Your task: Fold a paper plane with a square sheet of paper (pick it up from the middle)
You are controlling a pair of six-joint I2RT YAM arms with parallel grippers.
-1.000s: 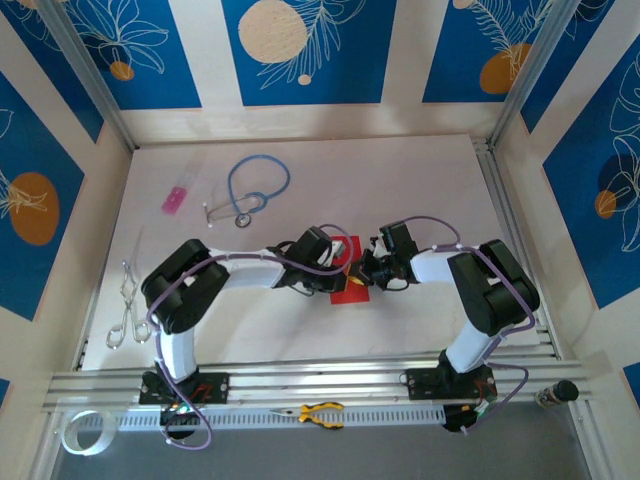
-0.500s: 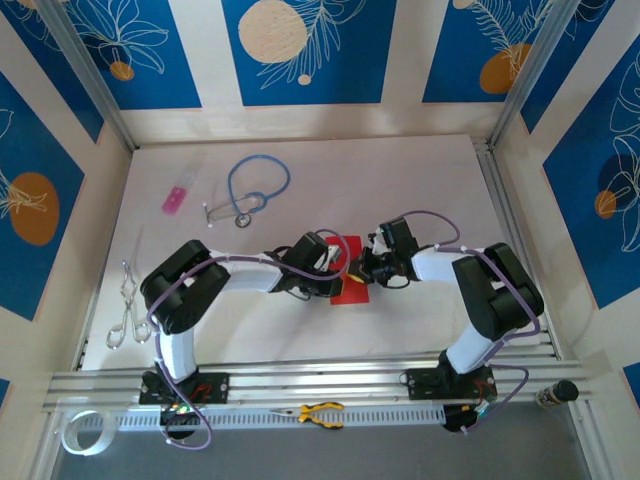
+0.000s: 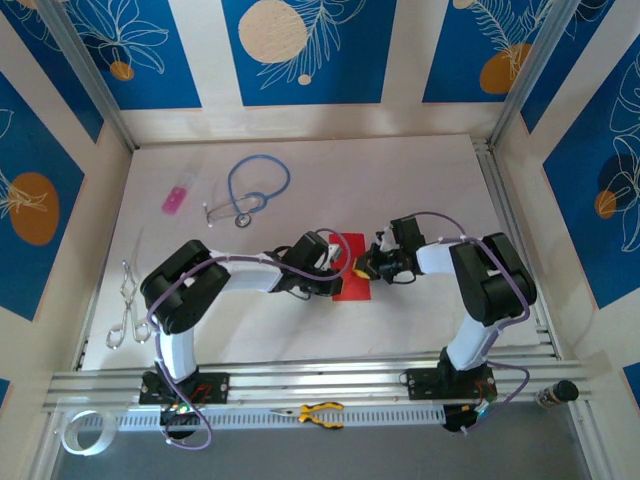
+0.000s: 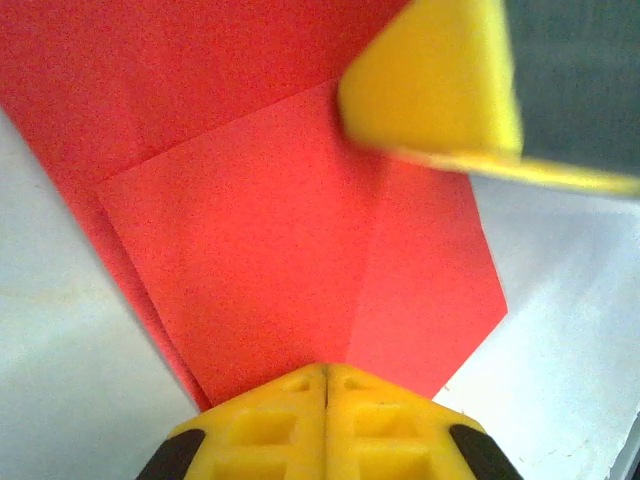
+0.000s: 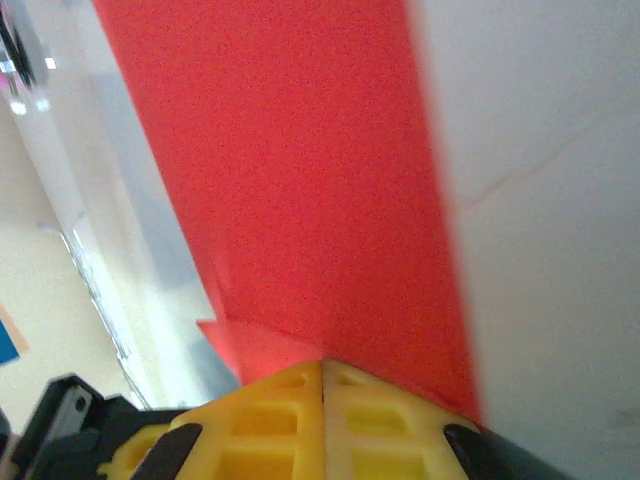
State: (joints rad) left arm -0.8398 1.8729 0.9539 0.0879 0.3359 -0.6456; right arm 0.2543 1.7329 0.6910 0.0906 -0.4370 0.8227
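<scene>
The square sheet of paper [image 3: 352, 288] is bright red and lies folded in layers on the white table, mid-table between both arms. My left gripper [image 3: 337, 268] is shut, its yellow tips resting on the paper's left part. In the left wrist view the closed tips [image 4: 325, 368] sit at the foot of a crease in the paper [image 4: 260, 230], and a yellow finger [image 4: 430, 90] of the other arm shows ahead. My right gripper [image 3: 363, 267] is shut too, pressing the paper's right side. Its tips [image 5: 322, 365] touch the paper [image 5: 300, 180] beside a small folded flap.
A blue stethoscope [image 3: 256, 188] and a small pink item [image 3: 175, 198] lie at the back left. Metal scissors [image 3: 126, 305] lie at the left edge. Yellow-handled pliers [image 3: 320, 412] and a tape roll [image 3: 82, 432] sit on the near rail.
The right gripper has drawn a little to the right and the left wrist has settled lower on the paper. More of the flat red paper shows between them. Both grippers stay shut.
</scene>
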